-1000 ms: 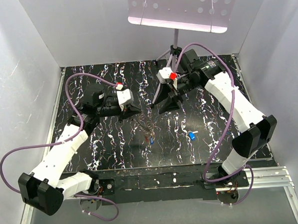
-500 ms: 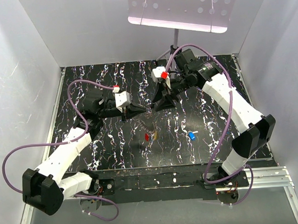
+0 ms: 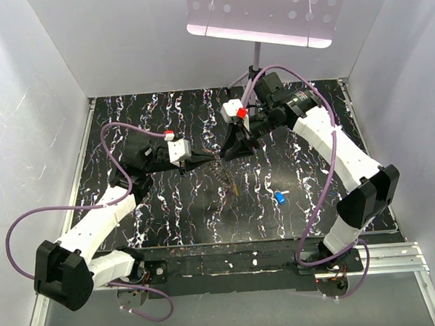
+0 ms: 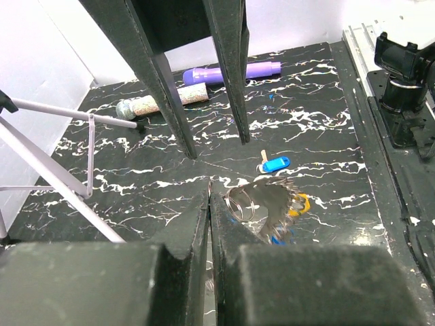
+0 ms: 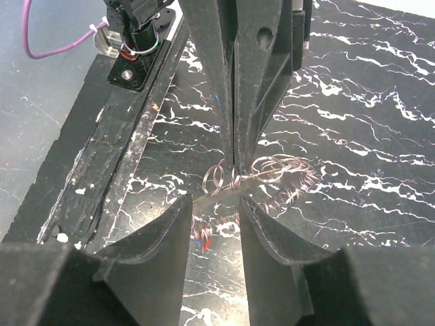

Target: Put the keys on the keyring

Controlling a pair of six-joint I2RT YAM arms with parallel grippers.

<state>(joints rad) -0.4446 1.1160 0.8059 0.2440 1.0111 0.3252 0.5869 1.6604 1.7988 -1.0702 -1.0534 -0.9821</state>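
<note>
My left gripper is shut on a small loop of the keyring, a jagged grey-bronze ring that hangs above the table. It shows in the left wrist view as the keyring, just right of the shut gripper. A yellow key and a blue key dangle from it. My right gripper is open, its fingers on either side of the keyring edge. Red and blue keys hang blurred below. Another blue key lies loose on the table.
A purple stick and a speckled glittery tube lie on the marbled table by the white wall. A tripod stand with a perforated plate rises at the back; its legs cross the left wrist view.
My left gripper held the keyring roughly in place. The right gripper came left to meet it and its jaws narrowed around the ring's edge.
</note>
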